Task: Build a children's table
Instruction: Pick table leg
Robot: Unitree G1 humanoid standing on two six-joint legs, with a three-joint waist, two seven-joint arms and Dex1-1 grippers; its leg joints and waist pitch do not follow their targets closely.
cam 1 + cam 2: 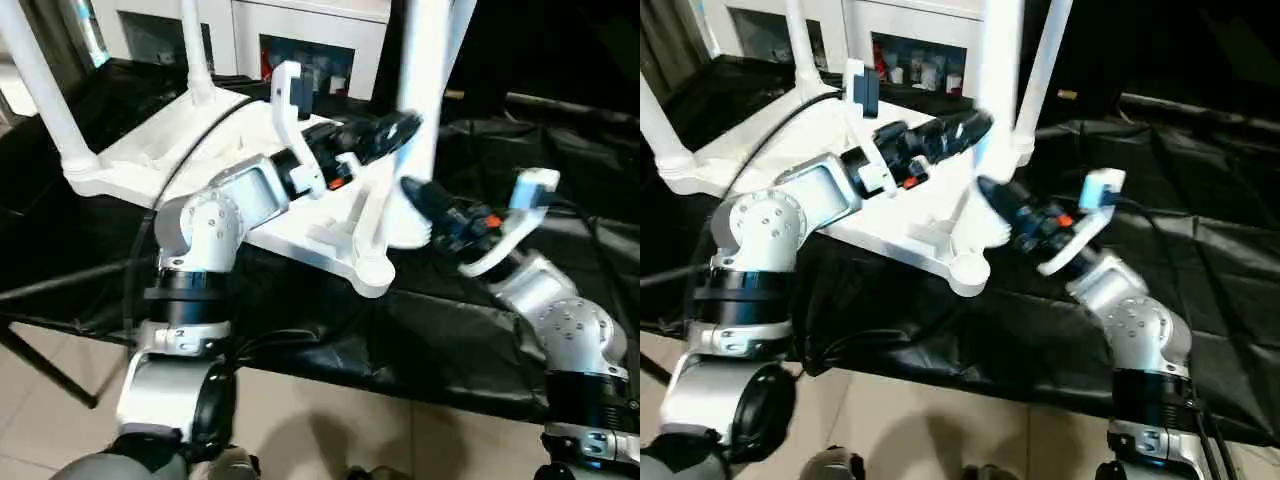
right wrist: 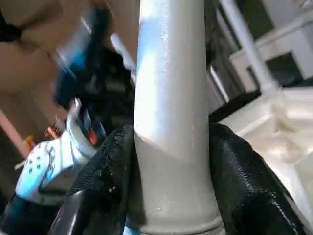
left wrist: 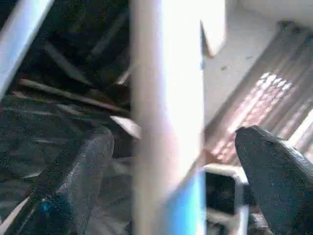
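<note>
The white table top [image 1: 150, 150] lies underside up on black cloth. Three white legs stand in its corners: one far left [image 1: 40, 80], one at the back [image 1: 195, 50] and one at the back right [image 1: 1040, 90]. A fourth leg [image 1: 420, 90] stands upright by the near corner socket [image 1: 372, 272]. Whether it sits in that socket I cannot tell. My right gripper [image 1: 412, 192] is shut on this leg [image 2: 168, 88] low down, with both fingers [image 2: 105, 171] pressed against it. My left gripper [image 1: 400, 128] is open around the same leg [image 3: 166, 122] higher up, its fingers [image 3: 83, 176] clear of the tube.
The black cloth [image 1: 450, 340] covers the work surface and hangs over its front edge. A white cabinet with glass doors [image 1: 300, 40] stands close behind. Black stand legs [image 1: 50, 370] slant over the tiled floor [image 1: 330, 430] at the left.
</note>
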